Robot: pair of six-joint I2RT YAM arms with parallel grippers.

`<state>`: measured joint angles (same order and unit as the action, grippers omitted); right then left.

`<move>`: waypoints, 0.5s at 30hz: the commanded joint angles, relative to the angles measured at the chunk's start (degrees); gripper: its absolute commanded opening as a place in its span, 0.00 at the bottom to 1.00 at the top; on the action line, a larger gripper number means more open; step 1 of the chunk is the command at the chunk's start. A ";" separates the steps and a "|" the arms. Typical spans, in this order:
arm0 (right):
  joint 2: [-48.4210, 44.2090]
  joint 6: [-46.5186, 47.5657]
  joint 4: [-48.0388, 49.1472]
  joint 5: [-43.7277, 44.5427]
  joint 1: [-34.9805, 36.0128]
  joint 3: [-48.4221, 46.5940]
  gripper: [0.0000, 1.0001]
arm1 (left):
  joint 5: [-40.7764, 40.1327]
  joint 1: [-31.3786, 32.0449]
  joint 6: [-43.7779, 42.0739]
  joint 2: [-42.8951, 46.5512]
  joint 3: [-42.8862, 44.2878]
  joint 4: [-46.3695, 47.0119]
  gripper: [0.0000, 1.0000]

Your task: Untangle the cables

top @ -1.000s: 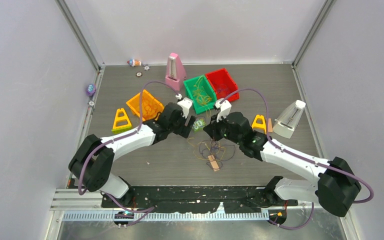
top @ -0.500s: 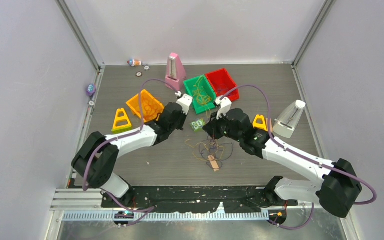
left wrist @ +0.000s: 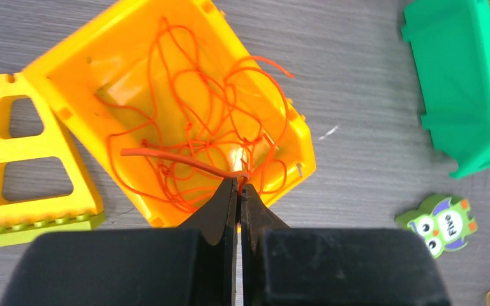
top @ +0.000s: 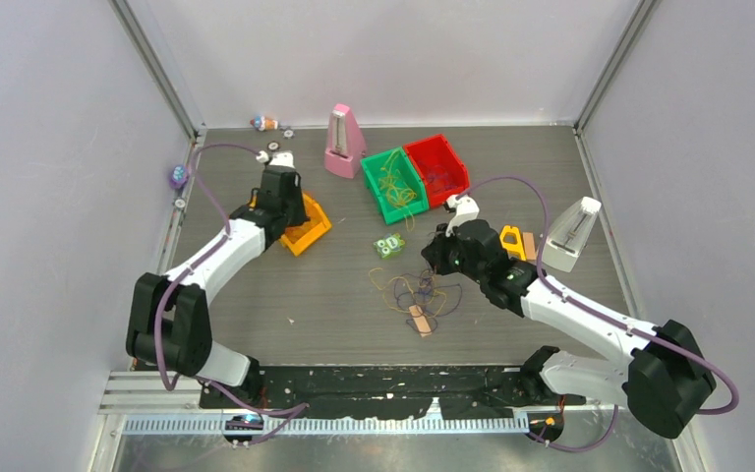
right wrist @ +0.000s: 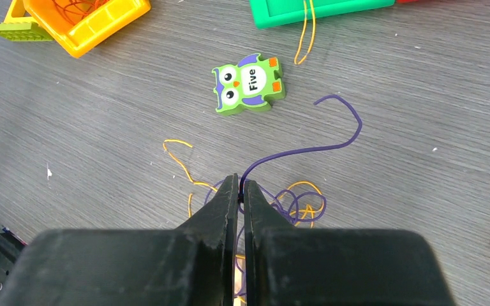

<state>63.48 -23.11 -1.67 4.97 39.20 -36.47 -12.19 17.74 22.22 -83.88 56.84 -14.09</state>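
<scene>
My left gripper [left wrist: 238,185] [top: 285,208] is shut on a thin orange cable [left wrist: 178,160], held over the orange bin [left wrist: 127,25] [top: 309,230]. A loose heap of orange cables [left wrist: 194,83] lies inside that bin. My right gripper [right wrist: 240,182] [top: 438,258] is shut on a dark purple cable [right wrist: 332,145]; its free end curls off to the right above the table. Below it lies the tangle of cables [top: 415,292] [right wrist: 293,203], purple and orange-yellow loops mixed together.
A green bin [top: 378,187] with yellow-green strands and a red bin [top: 452,157] stand at the back. An owl tile [top: 388,246] [right wrist: 247,83], a pink metronome [top: 342,143], a white metronome [top: 570,234], yellow triangular pieces [left wrist: 25,172] [top: 511,240] and a small wooden piece [top: 420,321] lie around.
My left gripper closed near the tangle, then swung back and left to the orange bin with the orange cable in it. My right arm shifted slightly right, still shut.
</scene>
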 commanded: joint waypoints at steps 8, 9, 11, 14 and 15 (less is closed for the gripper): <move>1.71 -1.25 5.02 -2.81 0.00 -0.75 0.05 | 1.66 -7.89 3.58 -23.89 26.39 -24.80 0.00; 1.72 -1.33 4.97 -2.92 0.00 -0.79 0.05 | 1.60 -7.89 3.46 -26.04 27.96 -26.02 0.00; 1.73 -1.34 4.93 -2.77 -0.05 -0.59 0.05 | 0.16 -8.01 3.40 -28.63 29.86 -27.46 0.00; 1.71 -1.47 4.92 -2.54 -0.01 -0.26 0.05 | 0.45 -8.43 3.14 -28.97 30.95 -27.98 0.00; 1.71 -1.47 4.92 -2.54 0.00 -0.14 0.05 | 1.17 -8.70 3.10 -28.98 31.47 -28.42 0.00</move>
<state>65.19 -24.03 0.40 2.63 39.20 -36.47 -11.29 9.67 25.54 -114.43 84.51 -36.49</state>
